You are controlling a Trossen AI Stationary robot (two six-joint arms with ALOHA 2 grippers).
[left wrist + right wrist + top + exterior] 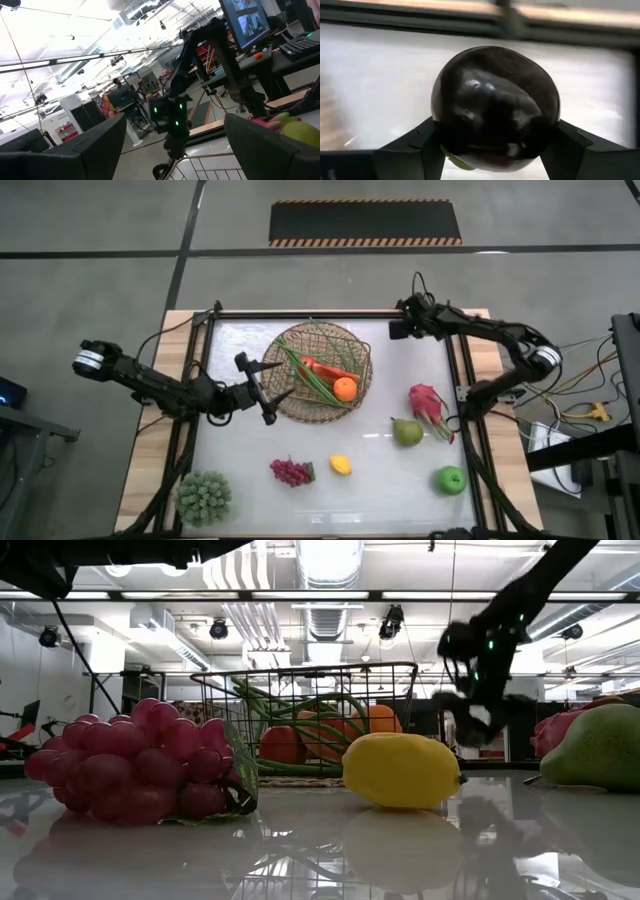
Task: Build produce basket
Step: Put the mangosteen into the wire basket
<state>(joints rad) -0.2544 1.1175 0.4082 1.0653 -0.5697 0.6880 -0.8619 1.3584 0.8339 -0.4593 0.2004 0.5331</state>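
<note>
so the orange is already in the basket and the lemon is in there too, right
Not quite. The orange is in the basket, but the lemon still lies on the table, between the grapes and the pear. The high view shows it.

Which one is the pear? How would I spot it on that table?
Start at the round woven basket in the middle, then look toward the table's right side and nearer the front edge. The pear lies just beside the pink dragon fruit: dull olive green and teardrop-shaped, unlike the round, bright green apple.
</note>
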